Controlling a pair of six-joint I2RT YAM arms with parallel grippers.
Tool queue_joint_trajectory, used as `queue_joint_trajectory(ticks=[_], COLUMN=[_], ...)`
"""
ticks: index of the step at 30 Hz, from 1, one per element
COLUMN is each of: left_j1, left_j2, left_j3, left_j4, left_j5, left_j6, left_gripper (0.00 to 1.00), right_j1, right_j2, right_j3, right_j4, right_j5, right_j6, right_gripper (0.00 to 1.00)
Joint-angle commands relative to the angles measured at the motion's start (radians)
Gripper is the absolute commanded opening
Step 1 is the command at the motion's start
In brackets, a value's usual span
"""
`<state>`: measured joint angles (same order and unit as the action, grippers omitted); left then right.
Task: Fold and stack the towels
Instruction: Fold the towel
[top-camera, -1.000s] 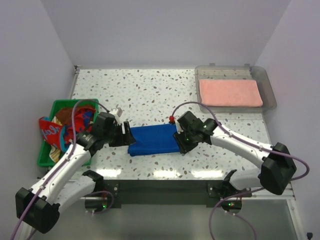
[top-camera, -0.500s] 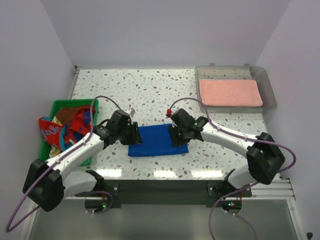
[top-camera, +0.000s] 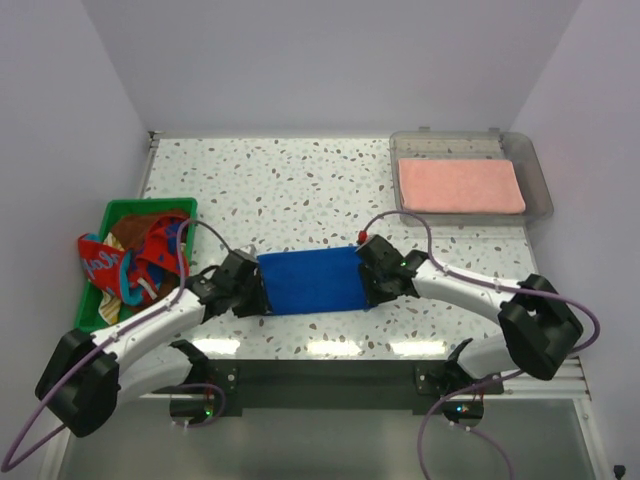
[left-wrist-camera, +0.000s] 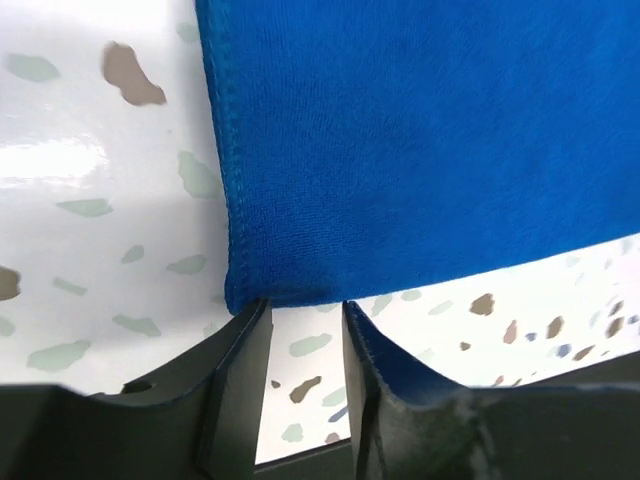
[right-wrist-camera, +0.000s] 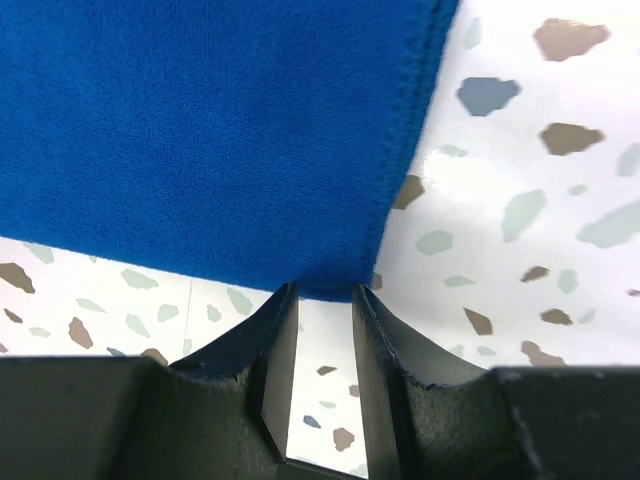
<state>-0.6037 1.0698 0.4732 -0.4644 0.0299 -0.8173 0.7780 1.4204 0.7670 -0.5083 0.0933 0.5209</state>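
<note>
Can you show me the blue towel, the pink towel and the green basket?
blue towel (top-camera: 310, 281): top view, the middle of the cloth.
pink towel (top-camera: 460, 186): top view, the middle of its folded top.
green basket (top-camera: 135, 205): top view, its far rim.

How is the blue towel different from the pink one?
The blue towel is spread out over the speckled table; the pink towel lies inside the clear tray. The left gripper and right gripper are part open at the blue towel's corners; nothing touches the pink towel. The blue towel sits near the arms, the pink towel far back. Both are plain, flat cloth rectangles.
</note>
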Motion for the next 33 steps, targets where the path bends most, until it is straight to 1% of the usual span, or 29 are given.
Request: queue_joint_trajectory(ticks=[1, 2, 5, 6, 8, 9, 11, 15, 20, 21, 27, 33], left_j1=[-0.001, -0.001, -0.001, -0.001, 0.001, -0.001, 0.001, -0.001, -0.001, 0.001, -0.001, 0.001], left_j2=[-0.076, -0.099, -0.117, -0.119, -0.11, -0.107, -0.097, -0.11, -0.12, -0.116, -0.097, -0.1], left_j3=[0.093, 0.111, 0.166, 0.182, 0.182, 0.167, 0.141, 0.041, -0.005, -0.008, -0.037, -0.068], left_j4=[-0.057, -0.072, -0.112, -0.128, -0.14, -0.144, -0.142, -0.1, -0.053, -0.043, -0.01, 0.018], left_j5=[-0.105, -0.117, -0.165, -0.189, -0.205, -0.203, -0.19, -0.145, -0.131, -0.128, -0.125, -0.13], left_j6=[-0.045, -0.046, -0.055, -0.065, -0.08, -0.098, -0.12, -0.163, -0.166, -0.163, -0.163, -0.172], left_gripper=[0.41, 0.43, 0.55, 0.57, 0.61, 0.64, 0.69, 0.69, 0.68, 0.68, 0.63, 0.61], right_j1=[-0.023, -0.032, -0.086, -0.103, -0.15, -0.16, -0.169, -0.174, -0.186, -0.189, -0.195, -0.198], right_j2=[-0.086, -0.096, -0.124, -0.129, -0.14, -0.144, -0.155, -0.181, -0.186, -0.178, -0.152, -0.115], right_j3=[0.054, 0.067, 0.113, 0.127, 0.129, 0.112, 0.088, -0.02, -0.106, -0.124, -0.175, -0.205], right_j4=[-0.047, -0.061, -0.082, -0.087, -0.09, -0.087, -0.084, -0.033, 0.053, 0.08, 0.175, 0.215], right_j5=[0.08, 0.085, 0.076, 0.053, 0.027, 0.016, -0.01, -0.058, -0.09, -0.116, -0.164, -0.187], right_j6=[-0.001, -0.008, -0.033, -0.03, -0.007, 0.02, 0.051, 0.145, 0.192, 0.202, 0.226, 0.24], right_gripper=[0.32, 0.32, 0.35, 0.4, 0.44, 0.5, 0.53, 0.53, 0.5, 0.49, 0.47, 0.44])
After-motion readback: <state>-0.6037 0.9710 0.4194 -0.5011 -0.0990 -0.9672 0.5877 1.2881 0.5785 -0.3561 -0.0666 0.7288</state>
